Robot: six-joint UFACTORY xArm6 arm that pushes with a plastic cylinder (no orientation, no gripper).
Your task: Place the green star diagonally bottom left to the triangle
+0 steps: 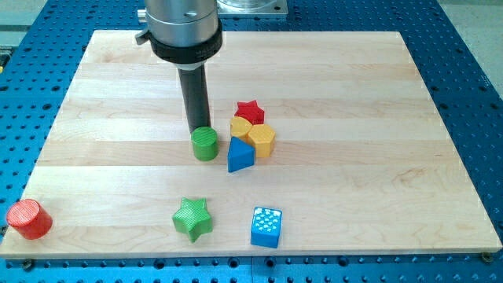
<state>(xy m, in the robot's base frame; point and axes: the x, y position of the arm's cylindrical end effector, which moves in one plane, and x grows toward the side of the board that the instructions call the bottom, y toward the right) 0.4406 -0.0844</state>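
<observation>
The green star (193, 218) lies near the view's bottom, left of centre. The blue triangle (240, 155) sits in the middle of the board, up and to the right of the star. My tip (197, 128) stands just behind a green cylinder (204, 144), touching or nearly touching its top edge, to the left of the triangle. The tip is well above the green star in the view.
A red star (250, 111), a yellow block (240, 126) and a yellow hexagon (262, 140) cluster above and right of the triangle. A blue cube with white dots (266, 226) sits right of the green star. A red cylinder (29, 219) stands at the bottom left corner.
</observation>
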